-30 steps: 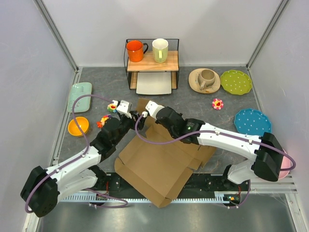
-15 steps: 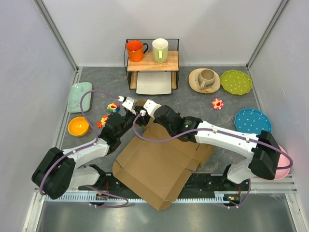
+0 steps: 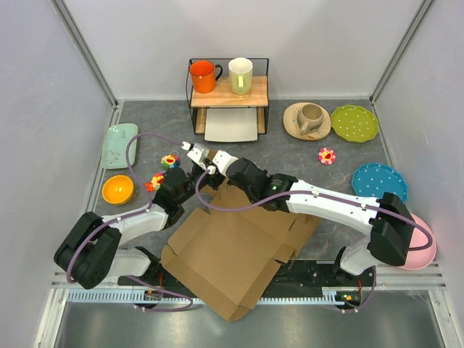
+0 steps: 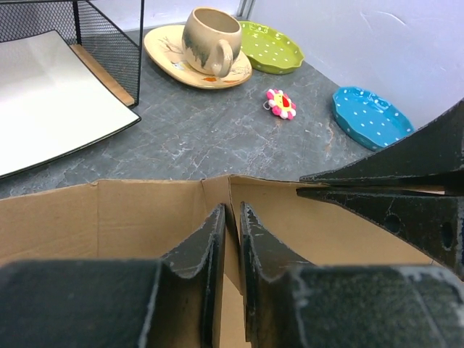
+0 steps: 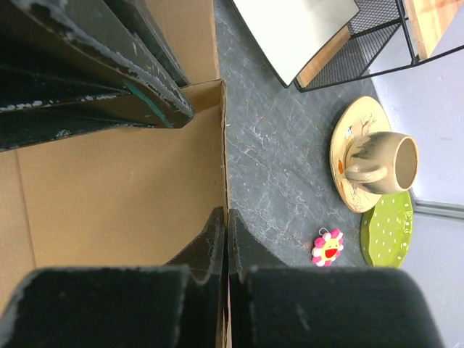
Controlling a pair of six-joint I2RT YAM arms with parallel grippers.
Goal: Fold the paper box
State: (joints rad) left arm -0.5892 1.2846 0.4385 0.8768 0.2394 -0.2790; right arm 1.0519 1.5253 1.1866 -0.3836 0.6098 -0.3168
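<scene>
The paper box [image 3: 232, 243] lies opened out on the grey tabletop [image 3: 286, 154], filling the lower middle of the overhead view, with its near corner reaching past the front rail. Both arms meet at its far edge, just left of centre, where cardboard walls stand upright. The left jaws are drawn in to a narrow slit with a thin cardboard wall pinched between them. The right jaws, just beside, are pressed shut on the edge of the neighbouring wall. Beyond sit a white tray [image 4: 51, 101], a beige cup [image 4: 210, 36] on its saucer, and a small flower toy [image 4: 280, 104].
</scene>
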